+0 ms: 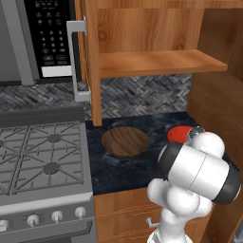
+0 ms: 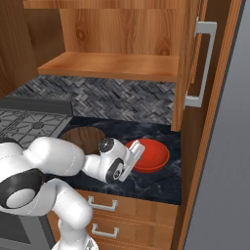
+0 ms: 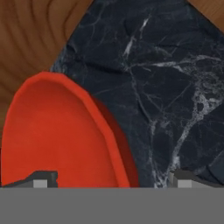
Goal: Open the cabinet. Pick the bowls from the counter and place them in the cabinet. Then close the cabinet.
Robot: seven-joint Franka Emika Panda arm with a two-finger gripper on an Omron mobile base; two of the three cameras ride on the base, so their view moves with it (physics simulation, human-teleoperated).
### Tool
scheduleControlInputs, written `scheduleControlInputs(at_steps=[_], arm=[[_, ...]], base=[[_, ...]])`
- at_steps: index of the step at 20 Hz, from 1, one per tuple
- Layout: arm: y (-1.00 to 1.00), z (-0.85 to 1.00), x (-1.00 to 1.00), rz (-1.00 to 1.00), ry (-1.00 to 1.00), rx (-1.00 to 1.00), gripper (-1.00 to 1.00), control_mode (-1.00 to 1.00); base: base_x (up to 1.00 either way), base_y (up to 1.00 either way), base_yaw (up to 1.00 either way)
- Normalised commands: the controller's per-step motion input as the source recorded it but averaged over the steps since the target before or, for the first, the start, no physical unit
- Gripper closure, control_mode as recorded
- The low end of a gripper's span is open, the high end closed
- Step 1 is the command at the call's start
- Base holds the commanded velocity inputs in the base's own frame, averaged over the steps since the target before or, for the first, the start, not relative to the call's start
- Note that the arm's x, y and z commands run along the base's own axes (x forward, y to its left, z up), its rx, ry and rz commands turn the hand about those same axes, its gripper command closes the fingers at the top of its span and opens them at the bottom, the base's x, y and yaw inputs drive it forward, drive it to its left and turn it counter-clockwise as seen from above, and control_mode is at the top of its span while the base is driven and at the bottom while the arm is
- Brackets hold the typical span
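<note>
Both doors of the cabinet (image 1: 161,61) stand open and its wooden shelf (image 2: 112,66) is bare. On the counter (image 1: 123,168) sit the two bowls: a wood-grain bowl (image 1: 126,141) on the left and a red bowl (image 2: 151,156) on the right. My gripper (image 2: 135,150) hovers low over the red bowl's near-left rim, open, with nothing held. In the hand view the red bowl (image 3: 61,135) fills the lower left, its rim running between my fingertips (image 3: 41,179), and the wooden side wall lies beyond. My arm hides part of the red bowl (image 1: 180,134) in the left base view.
A grey gas stove (image 1: 42,156) adjoins the counter on the left, with a black microwave (image 1: 47,38) above it. The open left door (image 1: 90,61) and right door (image 2: 193,63) jut forward with their bar handles. Wooden drawers (image 2: 105,202) sit below the counter. A tall wooden side wall (image 1: 216,109) bounds the right.
</note>
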Motion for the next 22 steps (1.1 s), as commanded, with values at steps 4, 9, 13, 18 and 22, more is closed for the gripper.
scheduleControlInputs(at_steps=[4,9,13,18,22], arm=[[0.0,-0.29,0.03,0.0,-0.01,0.0,-1.0,-1.0],[0.0,-0.26,0.02,0.0,0.0,0.0,1.0,-1.0],[0.0,-0.21,0.01,0.0,-0.01,0.0,1.0,-1.0],[0.01,-0.18,-0.01,0.0,0.0,0.0,1.0,-1.0],[0.12,-0.1,-0.16,0.0,0.0,0.0,1.0,-1.0]], base=[[0.0,0.0,0.0],[0.0,0.0,0.0],[0.0,0.0,0.0],[0.0,0.0,0.0],[0.0,0.0,0.0]])
